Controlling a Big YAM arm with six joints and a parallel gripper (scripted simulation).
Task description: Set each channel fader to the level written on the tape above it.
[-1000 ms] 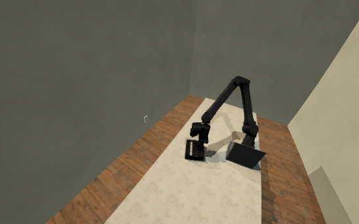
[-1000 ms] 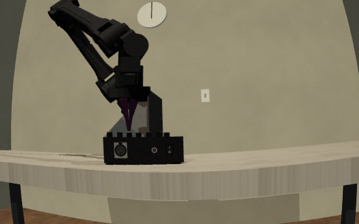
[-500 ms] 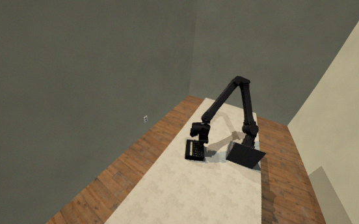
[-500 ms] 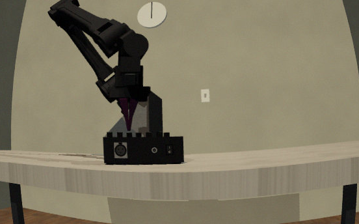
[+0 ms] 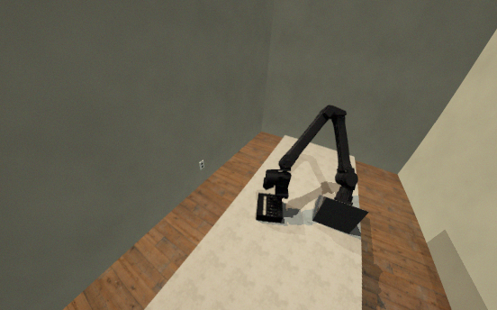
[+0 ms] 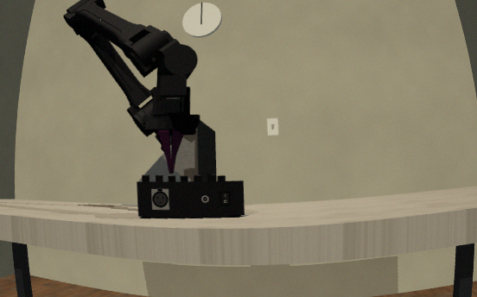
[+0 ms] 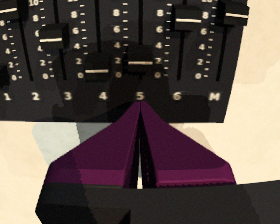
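Purple-fingered gripper point(image 7: 140, 106) closed, empty, poised at near edge of black box-shaped lighting desk point(image 7: 191, 106) by channel 5 | risk: sideways drift knocks neighbouring caps, master fader point(image 7: 235, 14) included.

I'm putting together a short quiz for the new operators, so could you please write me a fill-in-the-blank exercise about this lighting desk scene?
1. The gripper hangs over the lighting desk with its purple fingers ____, holding nothing.
2. In the wrist view the fingertips point at the channel numbered ____.
3. The label under the rightmost fader reads ____.
4. In the exterior view, the wall clock hangs ____ the arm.

Missing words: shut; 5; M; above
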